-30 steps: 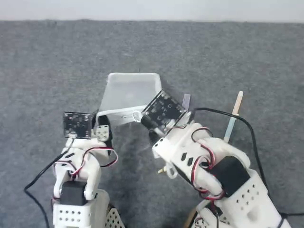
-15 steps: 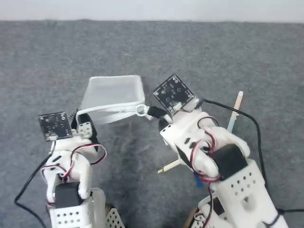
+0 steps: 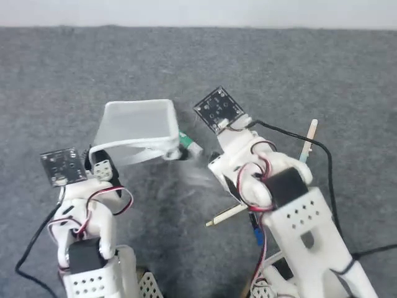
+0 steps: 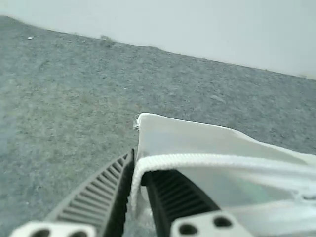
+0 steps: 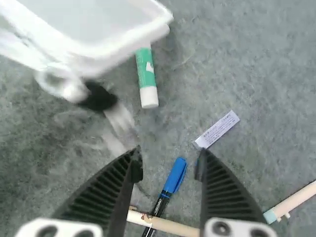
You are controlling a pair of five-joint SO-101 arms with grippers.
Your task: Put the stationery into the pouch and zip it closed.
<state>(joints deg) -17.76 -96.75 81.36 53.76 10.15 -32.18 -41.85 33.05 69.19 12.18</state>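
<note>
A translucent white pouch (image 3: 138,126) is held up above the grey carpet. My left gripper (image 3: 98,159) is shut on its white zipper rim (image 4: 163,160) at the near left corner, with the ribbed fingers (image 4: 116,190) on either side of the rim. The zipper pull ring (image 3: 175,153) hangs at the pouch's right end. A green and white stick (image 5: 146,79) lies just beside the pouch (image 5: 84,24). My right gripper (image 5: 168,159) is open above a blue pen (image 5: 172,180) and a beige stick (image 5: 163,226), holding nothing.
A white paper label (image 5: 216,129) lies on the carpet near the blue pen. A second beige stick with a pale blue section (image 3: 306,148) lies to the right of the right arm. The carpet ends at a white wall (image 4: 197,24) behind.
The left gripper has pulled the pouch to the left. The right arm has drawn back from the zipper ring, and the green and white stick now shows beside the pouch.
</note>
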